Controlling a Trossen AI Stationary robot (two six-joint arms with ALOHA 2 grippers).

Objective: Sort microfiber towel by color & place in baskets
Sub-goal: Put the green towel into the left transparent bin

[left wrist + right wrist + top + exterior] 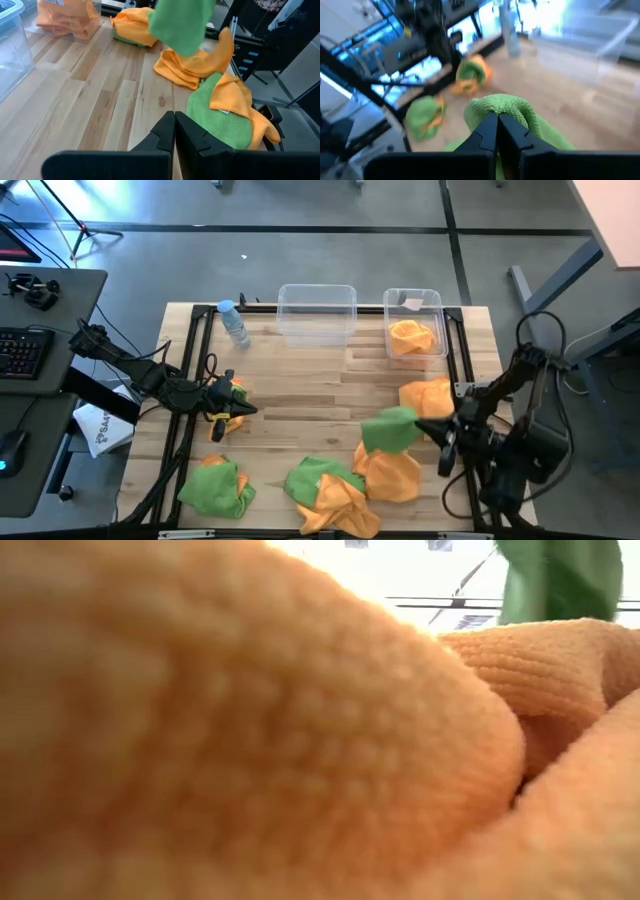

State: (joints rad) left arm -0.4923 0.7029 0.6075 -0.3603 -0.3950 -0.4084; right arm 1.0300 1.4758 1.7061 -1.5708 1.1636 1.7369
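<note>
My right gripper (496, 131) is shut on a green towel (390, 428) over the table's right half, above an orange towel (392, 476). My left gripper (174, 135) is shut and holds nothing. It hovers at the table's left (240, 408), beside a small green-and-orange towel (471, 74). The wider basket (317, 313) stands empty at the far edge. The narrower basket (436, 340) beside it holds an orange towel. More towels lie on the table: an orange one (425, 395) and two green-and-orange heaps (215, 485) (325, 490). My right gripper pinches a bunched fold of the green towel (495, 106) between its two fingers; how many layers, I cannot tell. The towel is lifted clear and hangs slack (182, 22) above the orange towel.
A small water bottle with a blue cap (235, 325) stands near the far-left corner. An orange towel (250, 740) right in front of the low camera blocks most of that view. Bare wood lies in the table's middle (310, 380). A desk with a keyboard stands to the left.
</note>
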